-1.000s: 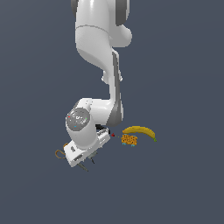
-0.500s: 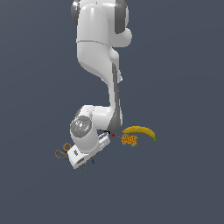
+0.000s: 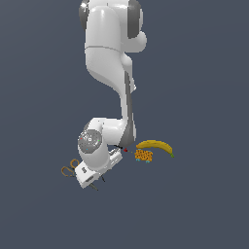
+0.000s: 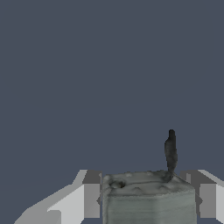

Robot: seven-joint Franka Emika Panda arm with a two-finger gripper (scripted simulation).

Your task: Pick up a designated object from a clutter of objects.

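Claw: low over the tabletop (image 3: 204, 204) in the exterior view, just beside the scissors (image 3: 71, 168); claw (image 4: 148, 197) in the wrist view has a finger on either side of the small grey block (image 4: 148, 201).
Claw state: fingers (image 4: 85, 199) stand at the block's two sides and look to touch it, but whether they are truly pressed shut on it I cannot tell.
Block: sits between the fingers, its pale grey face toward the wrist camera; in the exterior view the arm hides it.
Dark thing behind block: a thin black upright shape (image 4: 170, 151) rises just past the block's far edge; too blurred to name.
Other clutter: banana (image 3: 155, 145) and orange speckled lump (image 3: 143, 155) lie close together toward the exterior view's right, apart from the claw; a small red spot (image 3: 125, 150) shows near the wrist.
Step in hand: by my reading, the grip on the block, then the lift.
How to do it well: squeeze evenly on the two flat sides, keep the block centred so it does not twist, then rise straight up.
Risk: the scissors lie close; a sideways drift could drag them or the dark thing along.
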